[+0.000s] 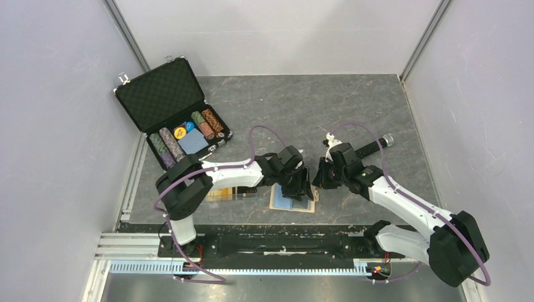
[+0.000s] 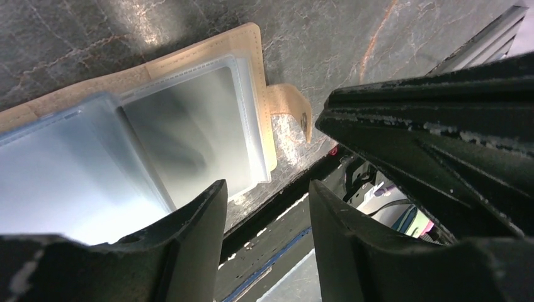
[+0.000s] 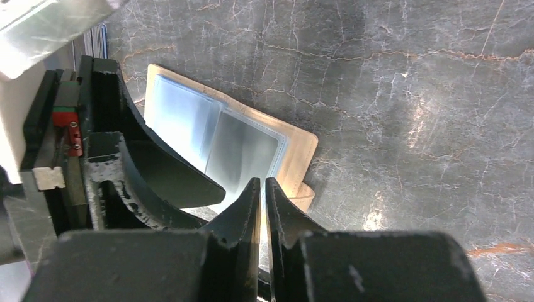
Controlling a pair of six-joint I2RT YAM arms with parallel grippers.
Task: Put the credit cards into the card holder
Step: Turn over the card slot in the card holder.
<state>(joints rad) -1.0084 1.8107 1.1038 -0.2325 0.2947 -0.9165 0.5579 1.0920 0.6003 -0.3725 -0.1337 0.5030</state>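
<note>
Tan card holder [image 1: 291, 205] lying open on the grey worktop [image 1: 352, 107].
Left hand [image 2: 266, 189] hovers over it, fingers apart and empty; right hand [image 3: 262, 184] just right of it, fingers together.

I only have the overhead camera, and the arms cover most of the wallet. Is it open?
Observer: Yes. From the left wrist, the wallet lies open, its clear pockets facing up.
Operator: Left gripper holding anything?
Observer: No, the left gripper is open, nothing between its fingers.
Operator: And the right?
Observer: The right gripper is shut, its tips over the wallet's edge near the snap tab.
</note>
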